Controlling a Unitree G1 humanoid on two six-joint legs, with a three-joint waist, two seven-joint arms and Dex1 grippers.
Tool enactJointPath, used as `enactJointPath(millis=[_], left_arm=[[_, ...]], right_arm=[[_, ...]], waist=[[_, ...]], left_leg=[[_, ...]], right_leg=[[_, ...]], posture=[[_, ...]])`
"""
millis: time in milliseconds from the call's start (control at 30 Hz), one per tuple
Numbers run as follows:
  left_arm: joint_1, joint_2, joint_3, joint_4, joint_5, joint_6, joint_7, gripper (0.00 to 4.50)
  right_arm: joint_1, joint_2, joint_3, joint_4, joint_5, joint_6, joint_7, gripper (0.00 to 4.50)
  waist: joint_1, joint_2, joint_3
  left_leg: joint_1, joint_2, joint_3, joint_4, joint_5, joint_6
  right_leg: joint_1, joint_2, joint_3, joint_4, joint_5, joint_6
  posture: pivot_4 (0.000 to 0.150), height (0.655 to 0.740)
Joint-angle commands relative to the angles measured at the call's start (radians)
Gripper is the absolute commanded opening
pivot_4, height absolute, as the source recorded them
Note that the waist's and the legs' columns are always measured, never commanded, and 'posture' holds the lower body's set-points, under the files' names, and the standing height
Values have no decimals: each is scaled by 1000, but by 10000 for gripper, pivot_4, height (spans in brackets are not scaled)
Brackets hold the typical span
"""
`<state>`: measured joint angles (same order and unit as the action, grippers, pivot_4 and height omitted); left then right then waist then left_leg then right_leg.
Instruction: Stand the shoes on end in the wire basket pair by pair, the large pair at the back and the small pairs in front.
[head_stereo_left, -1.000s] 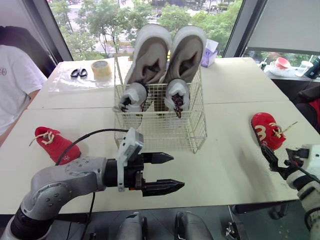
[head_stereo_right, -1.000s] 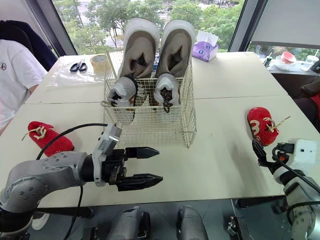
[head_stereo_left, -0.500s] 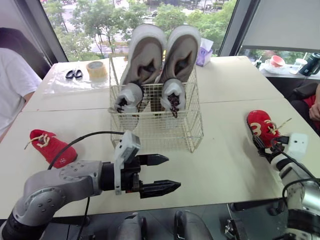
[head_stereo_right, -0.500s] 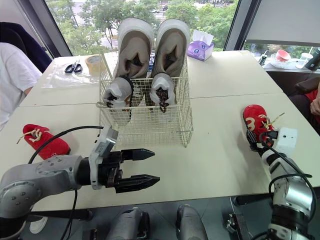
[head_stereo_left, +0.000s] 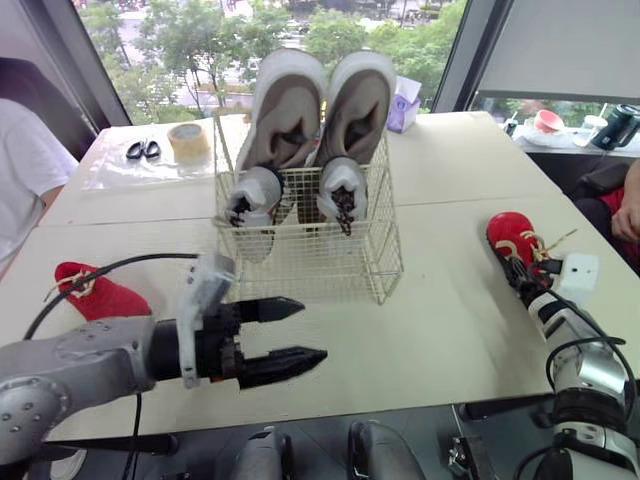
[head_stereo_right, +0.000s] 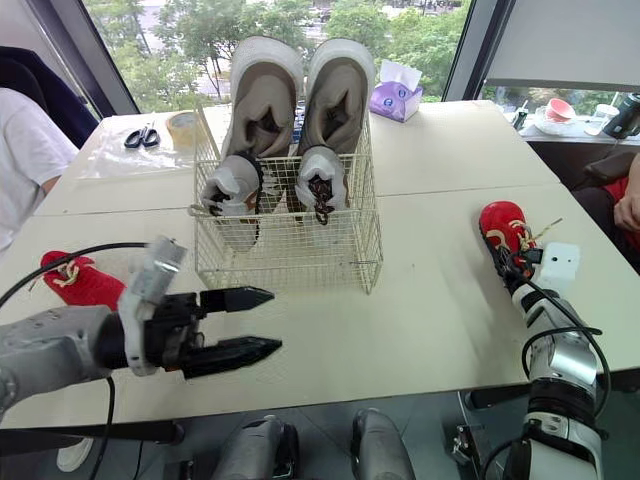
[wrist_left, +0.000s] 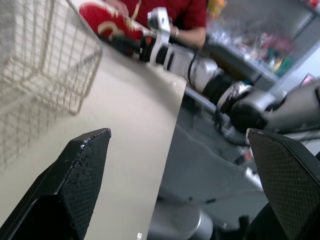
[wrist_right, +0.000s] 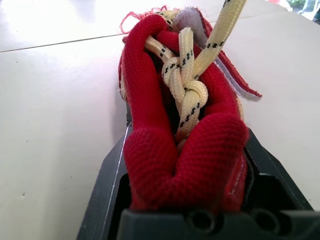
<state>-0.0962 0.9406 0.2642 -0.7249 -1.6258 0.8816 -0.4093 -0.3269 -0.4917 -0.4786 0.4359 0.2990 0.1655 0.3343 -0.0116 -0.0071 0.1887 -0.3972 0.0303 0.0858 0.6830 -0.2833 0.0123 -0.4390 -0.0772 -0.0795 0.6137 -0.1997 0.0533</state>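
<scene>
At the table's (head_stereo_left: 450, 330) right edge, I see my right gripper (head_stereo_left: 519, 268) clamped on a small red shoe (wrist_right: 186, 165). In the right wrist view its black fingers (wrist_right: 107, 190) press both sides of the heel, and the fabric bulges between them. Their tips are hidden under the shoe, whose cream lace is knotted on top, with one end cut off by the frame. The shoe lies on the table with its toe pointing away from the gripper.

My left gripper (head_stereo_left: 311, 330) hovers above the table's near edge with its fingers spread wide and nothing between them. It points to the right.

Just beyond it, the wire basket (head_stereo_left: 390, 255) stands at the middle of the table. A large grey pair (head_stereo_left: 320, 105) stands on end at the back, openings facing me, rising above the rim. A small grey pair (head_stereo_left: 295, 192) stands in front of it, toes partly blurred by the mesh.

A second red shoe (head_stereo_left: 98, 297) lies to the left, behind my left arm and crossed by its cable. It is well apart from both grippers.
</scene>
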Motion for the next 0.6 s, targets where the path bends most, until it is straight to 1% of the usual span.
enactJointPath(millis=[33, 100, 167, 267, 333, 367, 400, 500, 600], left_arm=[[-34, 29, 153, 142, -112, -49, 9, 45000], [-109, 48, 184, 246, -154, -52, -3, 45000], [-224, 54, 177, 345, -178, -59, 0, 45000], [-405, 13, 146, 475, -218, -83, 56, 45000], [-490, -15, 127, 534, -230, -79, 95, 45000], [-523, -27, 120, 551, -232, -71, 99, 45000], [-567, -38, 107, 579, -224, -60, 99, 45000], [-739, -78, 49, 660, -143, -47, 76, 45000], [-837, -103, 35, 717, -98, -18, 39, 45000]], right_arm=[[-141, -86, -34, -166, 30, -13, -39, 15354], [-279, -167, -29, -225, 51, 3, -19, 15354], [-407, -265, 12, -273, 63, 18, 61, 15354], [-579, -346, 51, -345, 149, 88, 168, 15354], [-647, -364, 83, -402, 207, 144, 225, 15354], [-663, -367, 102, -433, 229, 171, 252, 15354], [-685, -366, 136, -470, 251, 195, 286, 15354], [-747, -329, 267, -579, 295, 227, 398, 15354], [-772, -299, 332, -606, 283, 214, 461, 15354]], waist=[[-4, 4, 3], [-4, 14, 9], [-2, 19, 11], [6, 16, 10], [9, 9, 7], [9, 3, 4], [8, 0, 3], [3, -2, 5], [2, -3, 6]], left_leg=[[-1, 0, 0, 0, 0, 0], [-3, 0, 2, 0, 0, 0], [-5, -1, 3, 1, 0, 0], [-10, -3, 0, -2, 1, 0], [-10, -1, -2, -3, 0, 0], [-10, 0, -2, -3, 0, 0], [-10, 2, -2, -3, -1, -3], [-11, 1, -2, 0, -2, -2], [-11, -2, -1, 1, -2, -1]], right_leg=[[-2, 0, 0, 1, 0, 0], [-5, 0, 1, 1, 0, 0], [-8, 0, 2, 2, 1, 1], [-12, 1, -1, 4, 3, 3], [-11, 4, -3, 4, 1, 4], [-10, 6, -3, 2, 1, 4], [-9, 7, -3, 0, 1, 4], [-8, 3, -2, 0, 2, 4], [-8, -1, -1, 0, 2, 5]], posture=[[1500, 7400], [1500, 7400], [1500, 7400], [1500, 7400], [1500, 7400], [1500, 7400], [1500, 7400], [1500, 7400], [1500, 7400]])
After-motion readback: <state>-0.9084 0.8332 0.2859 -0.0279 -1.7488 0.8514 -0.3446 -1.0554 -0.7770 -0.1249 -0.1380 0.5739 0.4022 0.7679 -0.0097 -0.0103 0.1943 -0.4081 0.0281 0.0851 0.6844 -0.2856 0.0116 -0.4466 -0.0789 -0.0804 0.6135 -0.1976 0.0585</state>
